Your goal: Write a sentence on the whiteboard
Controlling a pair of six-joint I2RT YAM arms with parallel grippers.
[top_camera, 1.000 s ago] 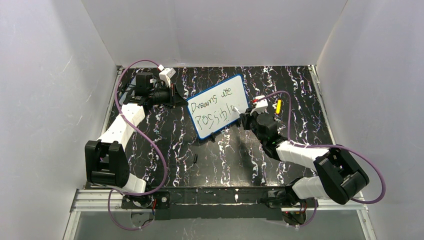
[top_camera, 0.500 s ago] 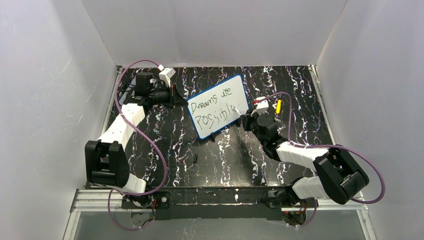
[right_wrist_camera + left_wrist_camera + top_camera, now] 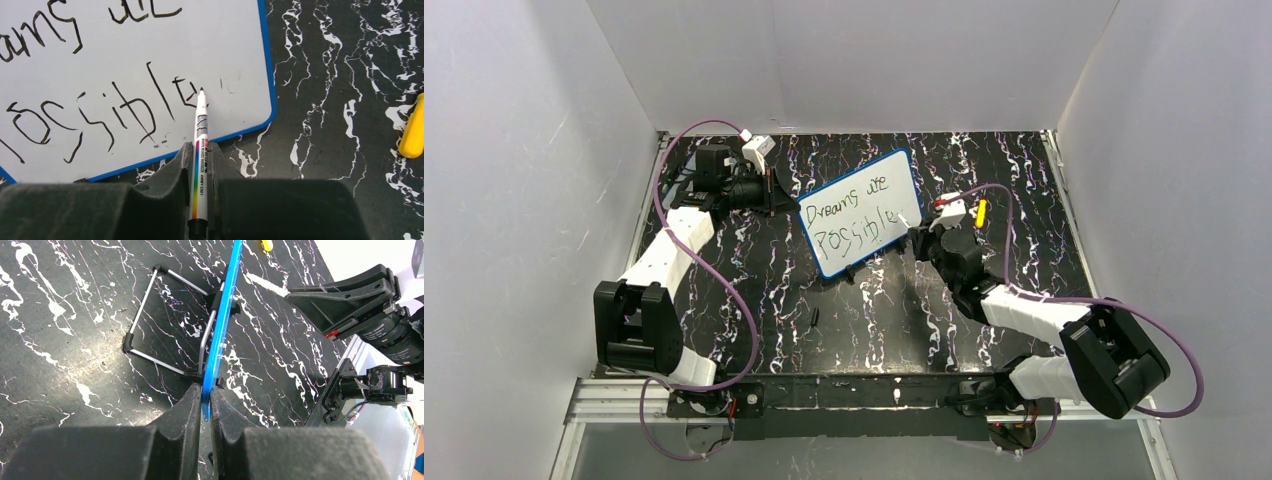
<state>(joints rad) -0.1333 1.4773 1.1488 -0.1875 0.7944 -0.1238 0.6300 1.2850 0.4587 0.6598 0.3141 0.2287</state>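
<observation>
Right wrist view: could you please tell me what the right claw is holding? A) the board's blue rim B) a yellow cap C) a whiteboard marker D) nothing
C: the right claw is shut on a white marker, whose dark tip lies over the whiteboard.

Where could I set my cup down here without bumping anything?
The widest bare patch of the table lies between the whiteboard and the arm bases, apart from a small black piece. The far right corner beyond the yellow object looks bare too. Crowded: the board's sides, where the left gripper clamps its edge and the right gripper holds a marker.
</observation>
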